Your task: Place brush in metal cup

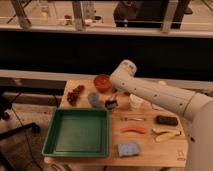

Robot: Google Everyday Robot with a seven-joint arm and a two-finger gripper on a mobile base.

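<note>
Nearest me on the desk (150,152) lies a blue folded cloth (128,148), just right of the green tray (78,132), which takes up the whole left front. Behind the cloth I make out an orange carrot-like piece (134,130), a banana (166,135) near the right edge, a dark oblong block (166,120), and a thin long utensil (133,119) lying flat.

Further back, the pincer (111,104) hangs at the end of the white arm (155,95), well above the desk and just right of the metal cup (93,98). Something dark sits at its tip, which I take to be the brush (110,105); I cannot tell whether the fingers are pinched on it or spread. The brush, as far as I can judge, is beside the cup and not yet inside it.

I expect the brush to be light, with a stiff handle and soft bristles that give under pressure, so the handle is the part to grip. The cup looks small and light too; a nudge to its rim could tip or slide it.

Beyond, a white cup (135,101) stands right of the pincer, dark red grapes (76,94) lie left, and the red-orange bowl (102,82) sits farthest back.
</note>
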